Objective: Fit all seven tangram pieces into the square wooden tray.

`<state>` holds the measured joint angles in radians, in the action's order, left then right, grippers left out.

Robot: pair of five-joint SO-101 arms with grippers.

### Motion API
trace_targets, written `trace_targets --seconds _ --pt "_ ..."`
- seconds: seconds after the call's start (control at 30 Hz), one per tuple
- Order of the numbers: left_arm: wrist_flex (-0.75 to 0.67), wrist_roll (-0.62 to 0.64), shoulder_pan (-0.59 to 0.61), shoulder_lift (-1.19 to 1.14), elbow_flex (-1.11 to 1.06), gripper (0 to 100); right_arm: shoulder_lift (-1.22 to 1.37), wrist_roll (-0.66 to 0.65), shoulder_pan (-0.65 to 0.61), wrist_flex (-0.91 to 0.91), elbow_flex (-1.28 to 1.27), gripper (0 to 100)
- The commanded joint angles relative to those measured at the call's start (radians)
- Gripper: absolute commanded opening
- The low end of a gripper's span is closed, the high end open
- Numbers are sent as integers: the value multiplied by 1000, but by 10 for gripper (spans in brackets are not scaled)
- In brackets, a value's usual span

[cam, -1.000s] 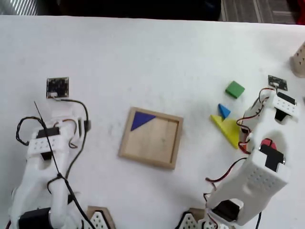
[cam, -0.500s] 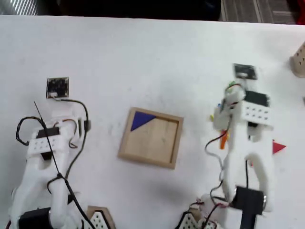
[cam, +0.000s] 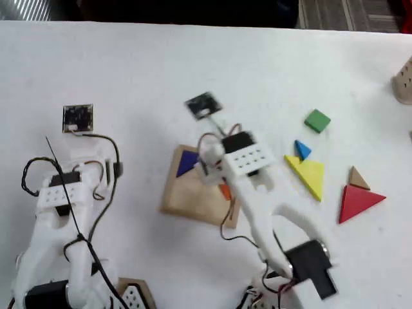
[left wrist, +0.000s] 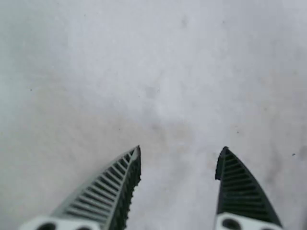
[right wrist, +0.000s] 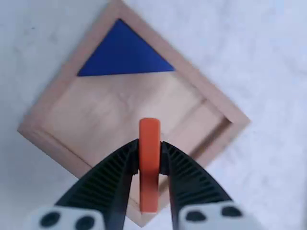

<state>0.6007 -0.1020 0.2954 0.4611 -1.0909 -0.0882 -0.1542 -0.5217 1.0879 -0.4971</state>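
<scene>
The square wooden tray (cam: 172, 198) (right wrist: 57, 91) lies mid-table with a dark blue triangle (cam: 188, 161) (right wrist: 125, 51) in one corner. My right gripper (right wrist: 149, 154) hangs above the tray, shut on an orange piece (right wrist: 149, 158) (cam: 224, 190) held on edge. On the right of the table lie a green square (cam: 317, 120), a small blue triangle (cam: 302, 149), a yellow triangle (cam: 309, 176), a tan triangle (cam: 357, 178) and a red triangle (cam: 357, 201). My left gripper (left wrist: 178, 165) is open over bare table at the left.
My left arm's wrist camera board is seen at the far left. The right arm's (cam: 203, 105) is seen just beyond the tray. A perforated wooden object (cam: 404, 82) stands at the right edge.
The right arm swung left from the pieces on the right to over the tray, carrying the orange piece. The loose pieces it covered are now in sight. The left arm stayed put.
</scene>
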Motion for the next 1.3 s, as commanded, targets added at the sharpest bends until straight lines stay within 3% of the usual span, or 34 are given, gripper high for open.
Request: trace_targets --seconds 0.0,0.27,0.4,0.57,0.77,0.97,1.27 --pt "-6 8 4 1 23 256 68 8 -54 -70 14 22" --pt "-6 8 2 -1 25 256 116 0 -62 21 110 262" --pt "-6 8 2 -2 25 256 114 -2 -62 93 146 314" --pt "-6 8 2 -2 25 256 110 -51 -25 259 245 311" --pt "-6 8 2 -2 25 256 -31 -58 174 298 221 225" --pt "-6 8 1 -2 25 256 -148 -52 236 127 -28 13" --pt "0 8 4 2 21 256 -188 8 237 -139 -236 17"
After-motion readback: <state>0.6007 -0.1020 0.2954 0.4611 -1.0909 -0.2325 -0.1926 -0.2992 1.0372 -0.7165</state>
